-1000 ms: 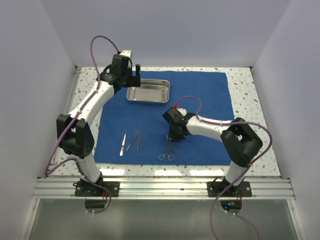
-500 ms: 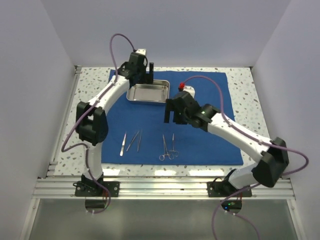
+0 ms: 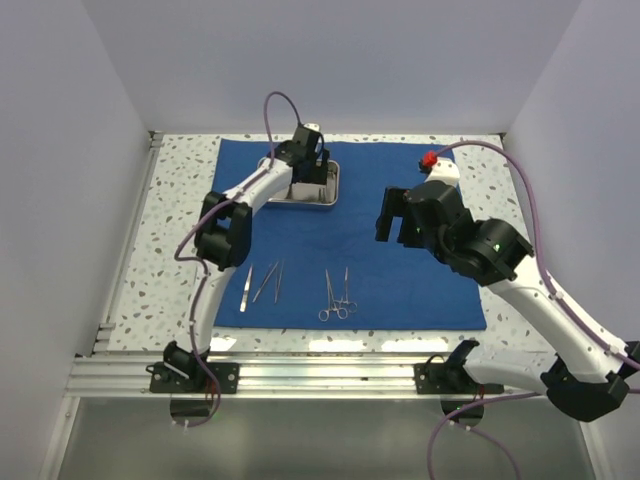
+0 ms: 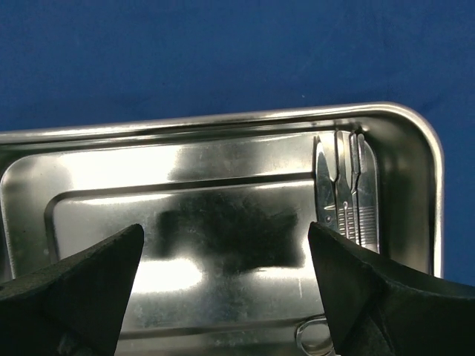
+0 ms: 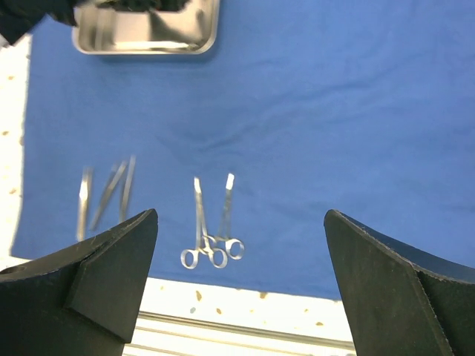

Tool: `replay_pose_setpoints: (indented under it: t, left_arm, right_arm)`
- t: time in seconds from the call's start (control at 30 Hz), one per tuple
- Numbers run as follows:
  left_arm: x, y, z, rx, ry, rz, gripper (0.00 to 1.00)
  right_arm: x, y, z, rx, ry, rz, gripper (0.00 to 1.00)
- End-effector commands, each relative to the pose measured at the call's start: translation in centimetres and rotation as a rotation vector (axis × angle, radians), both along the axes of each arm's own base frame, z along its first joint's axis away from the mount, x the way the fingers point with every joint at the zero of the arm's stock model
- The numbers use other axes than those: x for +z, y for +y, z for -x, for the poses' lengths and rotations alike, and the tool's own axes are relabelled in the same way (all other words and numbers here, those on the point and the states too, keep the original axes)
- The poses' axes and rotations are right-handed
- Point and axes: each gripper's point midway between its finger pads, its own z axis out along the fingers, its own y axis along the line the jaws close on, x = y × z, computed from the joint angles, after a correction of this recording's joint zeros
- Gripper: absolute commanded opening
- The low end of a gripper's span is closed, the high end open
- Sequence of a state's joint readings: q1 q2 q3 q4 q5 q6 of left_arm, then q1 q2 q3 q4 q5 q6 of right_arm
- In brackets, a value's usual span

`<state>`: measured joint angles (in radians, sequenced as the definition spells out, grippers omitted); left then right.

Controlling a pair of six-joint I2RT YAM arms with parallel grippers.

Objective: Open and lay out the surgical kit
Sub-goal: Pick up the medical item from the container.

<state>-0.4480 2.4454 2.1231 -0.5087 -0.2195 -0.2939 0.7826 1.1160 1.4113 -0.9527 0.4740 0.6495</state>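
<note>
So the blue cloth wrap (image 3: 400,280) is spread flat on the speckled surface (image 3: 175,180), and the steel tray (image 3: 322,192) sits on the far-left part of it. The left hand (image 3: 308,165) hangs right over the tray with its jaws wide apart and nothing between them. From the left wrist view you can see a few slim silver tools (image 4: 345,196) lying side by side along the tray's right end, plus a bit of a ring handle (image 4: 312,334) at the bottom of that view. Down near the front edge of the cloth the tweezers (image 3: 266,284) lie on the left, and a pair of ring-handled clamps (image 3: 336,296) sits just to their right. The clamps have their rings toward the arm bases, and the two overlap or touch at the rings — can't tell which. The right hand (image 3: 397,218) is up above the cloth's right half, well apart from the clamps, jaws spread wide and holding nothing.
</note>
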Motion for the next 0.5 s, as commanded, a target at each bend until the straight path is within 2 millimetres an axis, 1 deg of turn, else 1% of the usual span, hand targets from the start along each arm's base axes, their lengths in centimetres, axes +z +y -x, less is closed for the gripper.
replay_pose_setpoints:
  t: [0.0, 0.1, 0.13, 0.17, 0.23, 0.27, 0.33, 0.37, 0.4, 0.47]
  left_arm:
    - [2.7, -2.5, -2.1, -0.017, -0.12, 0.032, 0.96]
    - [2.4, -3.8, -2.1, -0.034, -0.12, 0.073, 0.96]
    - [1.9, -3.8, -1.9, -0.036, -0.116, 0.071, 0.96]
    - [2.2, -4.4, -1.9, -0.045, -0.128, 0.079, 0.96]
    - [1.8, -5.0, -1.6, -0.058, -0.128, 0.066, 0.96]
    - [1.7, -5.1, -1.5, -0.061, -0.129, 0.059, 0.96]
    - [0.8, -5.1, -1.2, -0.056, -0.117, 0.025, 0.95]
    - [-0.1, -5.0, -1.0, -0.053, -0.104, 0.006, 0.95]
    - [-0.1, -4.5, -1.1, -0.03, -0.11, -0.02, 0.95]
    - [-1.4, -4.2, -0.6, -0.021, -0.079, -0.058, 0.93]
  right_arm:
    - [-1.2, -2.4, 0.9, -0.054, 0.039, 0.084, 0.99]
    - [-1.8, -2.5, 1.0, -0.051, 0.054, 0.096, 0.99]
    - [-2.0, -2.5, 1.0, -0.052, 0.058, 0.101, 0.99]
    - [-2.3, -2.5, 0.9, -0.051, 0.064, 0.107, 0.99]
    - [-2.5, -2.3, 0.7, -0.048, 0.071, 0.118, 0.99]
    - [-2.5, -2.3, 0.7, -0.046, 0.069, 0.122, 0.99]
    - [-2.2, -2.2, 0.3, -0.045, 0.064, 0.128, 0.99]
    - [-2.2, -2.2, 0.2, -0.042, 0.062, 0.134, 0.99]
    - [-1.9, -2.1, 0.2, -0.036, 0.058, 0.135, 0.99]
    - [-1.7, -2.2, 0.0, -0.033, 0.051, 0.144, 0.99]
